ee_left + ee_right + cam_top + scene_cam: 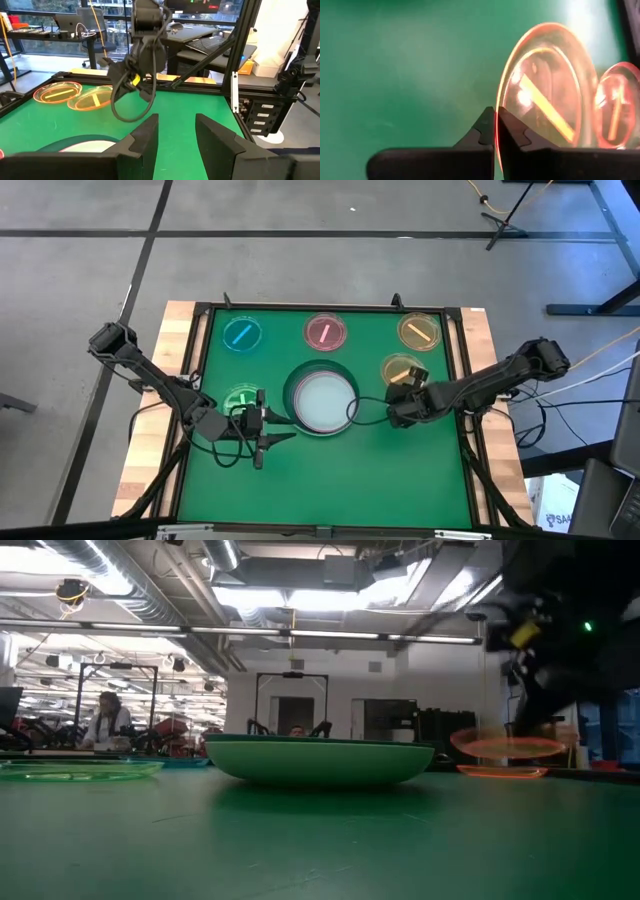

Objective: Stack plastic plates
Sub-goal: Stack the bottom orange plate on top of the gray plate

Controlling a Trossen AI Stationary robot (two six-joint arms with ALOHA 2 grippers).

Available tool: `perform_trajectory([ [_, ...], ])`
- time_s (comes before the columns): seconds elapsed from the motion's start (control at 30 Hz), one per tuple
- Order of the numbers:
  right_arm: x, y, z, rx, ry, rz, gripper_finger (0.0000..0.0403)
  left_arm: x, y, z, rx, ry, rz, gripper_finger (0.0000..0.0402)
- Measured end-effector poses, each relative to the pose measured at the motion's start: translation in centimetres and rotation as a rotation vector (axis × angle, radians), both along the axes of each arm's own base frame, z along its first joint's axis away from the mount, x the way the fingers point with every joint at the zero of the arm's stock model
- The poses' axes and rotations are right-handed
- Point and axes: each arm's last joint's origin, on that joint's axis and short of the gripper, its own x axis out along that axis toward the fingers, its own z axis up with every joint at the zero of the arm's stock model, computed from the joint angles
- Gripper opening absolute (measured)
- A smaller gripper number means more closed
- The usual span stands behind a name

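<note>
A stack of large plates (320, 401) sits mid-table, pale white on top inside a dark green rim; the low view shows its green underside (320, 762). Small translucent plates lie flat along the far side: blue (241, 334), pink (326, 331), amber (419, 330). My right gripper (405, 394) is shut on a brownish-amber small plate (402, 369) right of the stack. A small green plate (241, 397) lies left of the stack. My left gripper (262, 421) is open just near of it and touches nothing. My right gripper pinches the brownish-amber plate's rim (496, 131) between its two fingertips, on the plate's near edge, coming from the table's near right. In the low view the plate (505, 747) hangs clear of the table, about level, above the amber plate (500, 771) farther off.
A raised black frame (455, 315) borders the green mat, with wooden table edges outside it. Bare green mat lies near of the stack. Cables trail from both arms. The low view shows a person (105, 720) in the room beyond the table.
</note>
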Motion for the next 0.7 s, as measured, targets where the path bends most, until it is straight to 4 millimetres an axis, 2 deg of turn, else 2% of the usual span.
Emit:
perform_trajectory([
  [0.43, 3.4, 0.9, 7.3, -0.045, -0.156, 0.128, 0.0, 0.0, 0.0, 0.0, 0.001, 0.0, 0.0, 0.0123],
  [0.57, 4.5, 1.3, 8.2, -0.021, -0.248, 0.192, 0.0, 0.0, 0.0, 0.0, 0.001, 0.0, 0.0, 0.0123],
  [0.7, 5.8, 1.9, 8.2, 0.009, -0.304, 0.269, 0.0, 0.0, 0.0, 0.0, 0.007, 0.001, -0.001, 0.0123],
])
